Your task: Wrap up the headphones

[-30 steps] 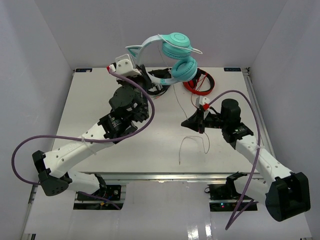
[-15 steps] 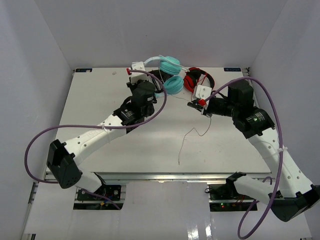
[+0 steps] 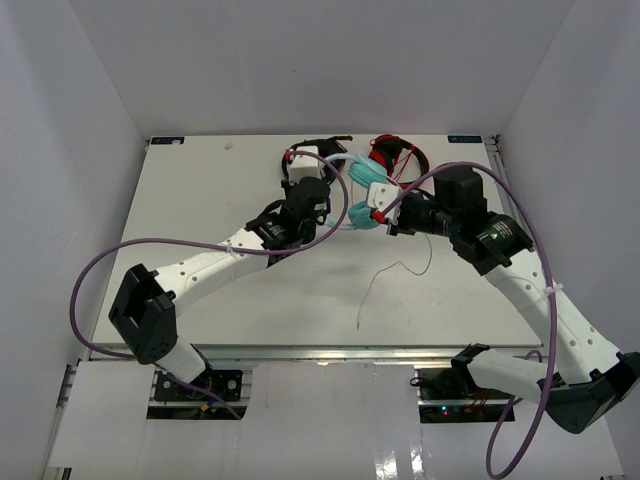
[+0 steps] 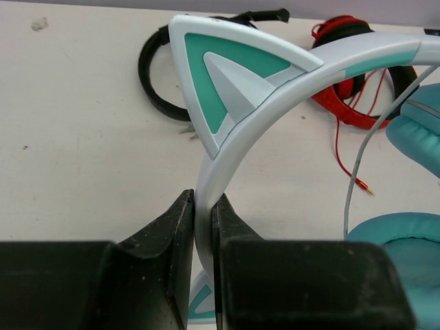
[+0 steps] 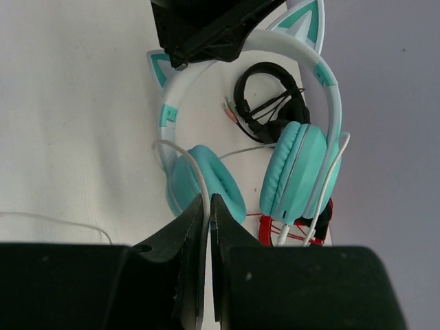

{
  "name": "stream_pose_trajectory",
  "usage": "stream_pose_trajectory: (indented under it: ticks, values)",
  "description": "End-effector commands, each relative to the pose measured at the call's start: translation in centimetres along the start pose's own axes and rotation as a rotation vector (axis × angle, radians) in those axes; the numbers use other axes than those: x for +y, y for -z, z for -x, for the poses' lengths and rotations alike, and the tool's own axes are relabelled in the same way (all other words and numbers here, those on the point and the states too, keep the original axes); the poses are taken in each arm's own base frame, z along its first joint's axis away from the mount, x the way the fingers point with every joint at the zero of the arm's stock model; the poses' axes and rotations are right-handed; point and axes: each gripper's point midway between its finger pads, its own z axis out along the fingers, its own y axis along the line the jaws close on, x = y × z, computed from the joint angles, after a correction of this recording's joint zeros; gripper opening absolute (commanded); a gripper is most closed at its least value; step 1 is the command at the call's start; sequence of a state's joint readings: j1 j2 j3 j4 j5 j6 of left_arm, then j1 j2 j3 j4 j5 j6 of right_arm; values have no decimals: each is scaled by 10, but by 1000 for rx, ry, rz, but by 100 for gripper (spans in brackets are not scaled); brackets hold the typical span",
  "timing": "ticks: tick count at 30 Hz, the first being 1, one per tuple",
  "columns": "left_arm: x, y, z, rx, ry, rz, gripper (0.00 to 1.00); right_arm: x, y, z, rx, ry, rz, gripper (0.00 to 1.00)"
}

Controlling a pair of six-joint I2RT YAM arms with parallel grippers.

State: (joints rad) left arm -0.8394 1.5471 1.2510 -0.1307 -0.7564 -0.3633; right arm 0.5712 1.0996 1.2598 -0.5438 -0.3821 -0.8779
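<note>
The teal headphones (image 3: 368,184) with the pale cat-ear headband (image 4: 234,89) are held well above the back middle of the table. My left gripper (image 4: 204,206) is shut on the headband just below a cat ear; in the top view it (image 3: 330,200) sits left of the earcups. My right gripper (image 5: 208,203) is shut on the thin white cable (image 5: 196,168) right in front of one teal earcup (image 5: 206,182); the other earcup (image 5: 299,172) stands to its right. The cable's loose end (image 3: 385,275) trails over the table toward the front.
Black headphones (image 4: 161,69) and red headphones (image 4: 357,96) lie at the table's back edge, just behind the teal ones. The red ones also show in the top view (image 3: 395,155). White walls enclose the table on three sides.
My left gripper has brought the headphones down from high at the back toward the table's middle. My right gripper has moved up to the earcups, dragging the cable.
</note>
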Motion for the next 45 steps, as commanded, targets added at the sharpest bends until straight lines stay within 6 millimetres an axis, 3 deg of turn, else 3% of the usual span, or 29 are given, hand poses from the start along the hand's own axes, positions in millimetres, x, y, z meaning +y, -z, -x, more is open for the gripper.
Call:
stream_pose_trajectory:
  ticks: [1,9,20,31,42,45]
  values:
    - [-36,9,-1,38,74,-181,0,-18,-2,-6,46,71,-81,12]
    - [-41,22,-39,161,43,-261,0,-34,2,-18,112,99,-173,14]
    - [-41,28,-59,216,38,-295,0,-43,6,-25,163,149,-210,16]
    - [-39,42,-52,202,58,-344,0,-31,-10,-47,180,131,-182,18]
    - [-37,55,-51,195,88,-392,0,-36,-20,-41,116,37,-147,19]
    - [-33,56,-48,185,93,-378,0,-33,-20,-39,93,8,-135,26]
